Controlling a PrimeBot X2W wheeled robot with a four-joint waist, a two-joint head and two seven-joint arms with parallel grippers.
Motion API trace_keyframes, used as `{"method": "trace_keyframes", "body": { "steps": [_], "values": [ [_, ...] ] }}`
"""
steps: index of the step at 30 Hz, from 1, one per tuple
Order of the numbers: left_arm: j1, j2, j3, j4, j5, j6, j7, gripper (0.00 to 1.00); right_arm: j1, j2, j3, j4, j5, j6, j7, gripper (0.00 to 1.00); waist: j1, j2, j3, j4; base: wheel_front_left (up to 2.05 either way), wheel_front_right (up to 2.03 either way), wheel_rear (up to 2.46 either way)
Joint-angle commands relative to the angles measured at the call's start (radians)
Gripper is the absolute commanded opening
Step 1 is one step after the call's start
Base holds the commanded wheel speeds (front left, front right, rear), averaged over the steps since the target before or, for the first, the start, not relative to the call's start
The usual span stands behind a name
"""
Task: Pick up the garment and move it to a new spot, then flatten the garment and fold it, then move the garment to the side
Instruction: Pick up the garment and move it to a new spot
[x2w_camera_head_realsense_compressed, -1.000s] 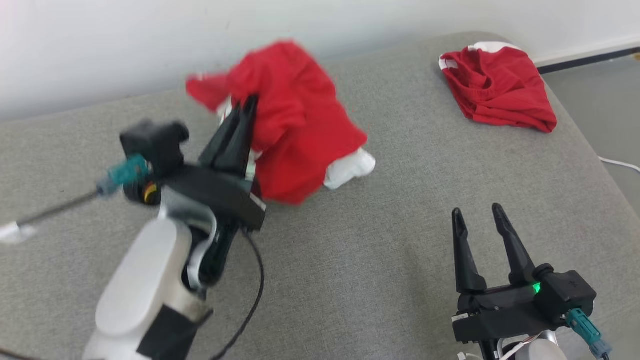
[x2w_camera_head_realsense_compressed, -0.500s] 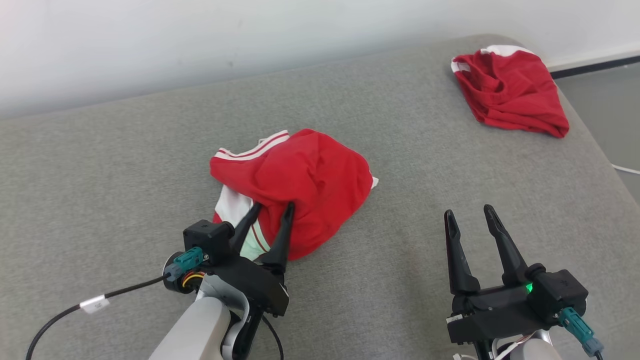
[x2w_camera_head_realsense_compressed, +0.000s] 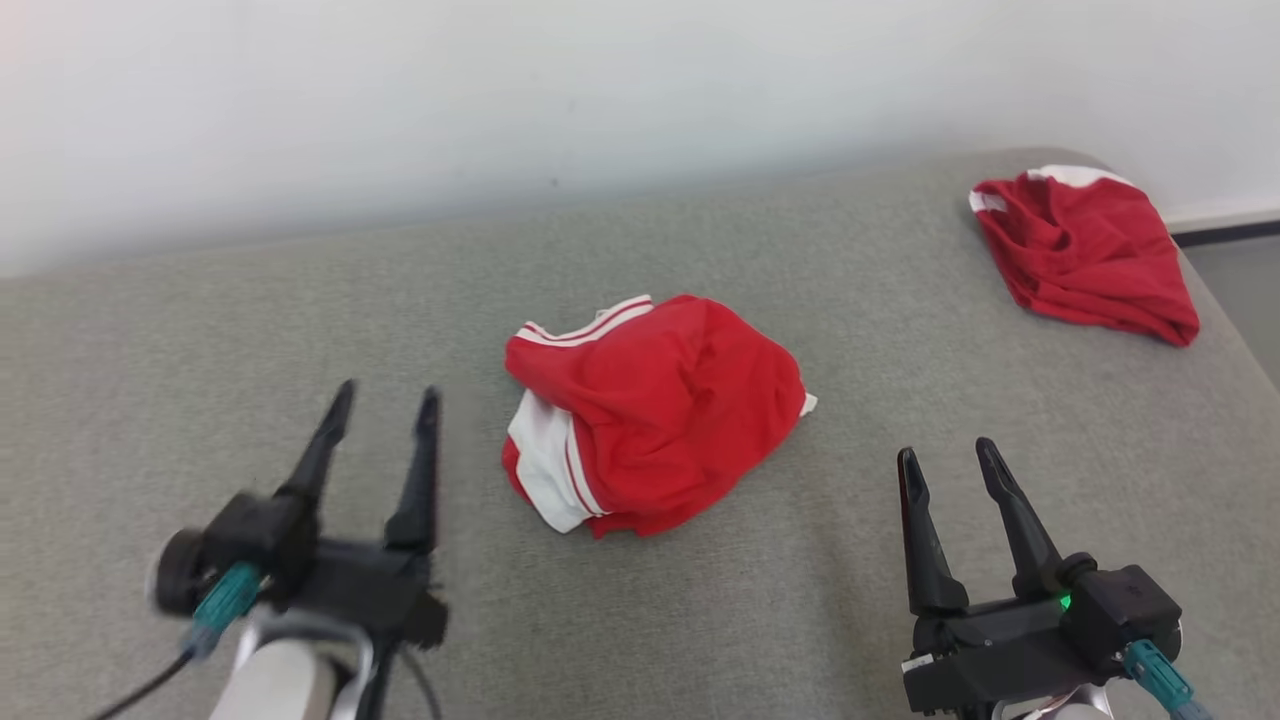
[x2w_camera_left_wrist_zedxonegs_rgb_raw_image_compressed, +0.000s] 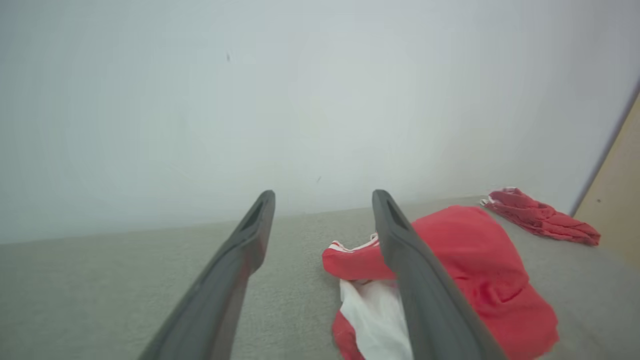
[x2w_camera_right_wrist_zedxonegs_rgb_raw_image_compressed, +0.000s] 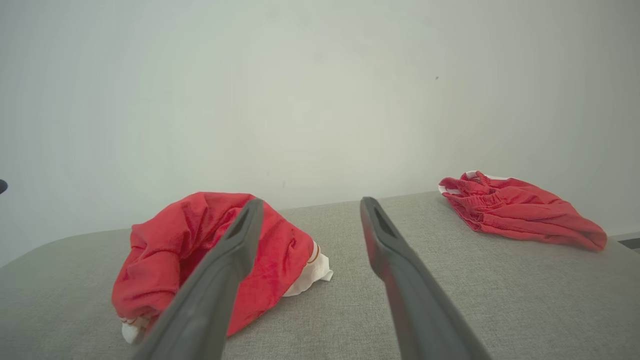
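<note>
Status: the garment (x2w_camera_head_realsense_compressed: 650, 410), red with white striped trim, lies crumpled in a heap about midway across the grey padded surface (x2w_camera_head_realsense_compressed: 200, 330). It sits between the two hands and a bit further out than both. Nothing holds it. It's not flat and not folded: a white panel and a striped edge poke out on its left side, and the rest is bunched red cloth.

My read on progress: placement in the working spot looks done, since the garment lies where both arms should reach it. Left to do: flatten, fold, then shift it to the side. So the first third at best.

The left hand (x2w_camera_head_realsense_compressed: 388, 390) has its fingers spread wide and is empty. It hovers to the garment's left, clear of the cloth, with bare surface between them in the head view. The left wrist view agrees: the gap between the fingers shows mostly surface and wall (x2w_camera_head_realsense_compressed: 500, 100), with the garment's left edge reaching into it and the rest off to the right, partly behind one finger. This hand is slightly blurred in the head view.

The right hand (x2w_camera_head_realsense_compressed: 946, 450) is also spread wide and empty, at lower right, well apart from the garment.

A second red garment (x2w_camera_head_realsense_compressed: 1085, 255) is bunched at the far right corner of the surface, near the wall and apart from everything. I take it as not the current target.
</note>
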Motion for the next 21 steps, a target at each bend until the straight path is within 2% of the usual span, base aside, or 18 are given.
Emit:
{"method": "trace_keyframes", "body": {
  "steps": [1,5,6,9,15,21],
  "values": [
    [0.061,0.023,0.035,-0.056,0.066,0.01,-0.003,1.0,0.015,0.002,0.0,0.001,-0.007,-0.003,0.0,1.0,0.0001,0.0001,-0.026,0.028,0.0,0.0,0.0],
    [0.154,0.032,0.093,-0.113,0.12,0.018,-0.003,1.0,0.031,0.001,-0.007,0.004,0.004,-0.003,0.0,1.0,0.0001,0.0001,-0.036,0.046,0.0,0.0,0.0],
    [0.206,0.031,0.137,-0.136,0.141,0.017,-0.003,1.0,0.034,0.002,-0.006,0.007,0.008,-0.003,0.0,1.0,0.0001,0.0001,-0.042,0.056,0.0,0.0,0.0],
    [0.255,0.018,0.172,-0.155,0.164,0.02,-0.003,1.0,0.041,0.002,-0.01,0.009,0.01,-0.003,0.0,1.0,0.0001,0.0001,-0.048,0.066,0.0,0.0,0.0],
    [0.37,-0.039,0.28,-0.204,0.22,-0.005,-0.003,1.0,0.059,0.002,-0.02,0.019,0.018,-0.003,0.0,1.0,0.0001,0.0001,-0.062,0.094,0.0,0.0,0.0],
    [0.448,-0.101,0.341,-0.227,0.282,-0.032,-0.003,1.0,0.072,0.001,-0.013,0.032,0.025,-0.003,0.0,1.0,0.0001,0.0001,-0.065,0.106,0.0,0.0,0.0]
  ]
}}
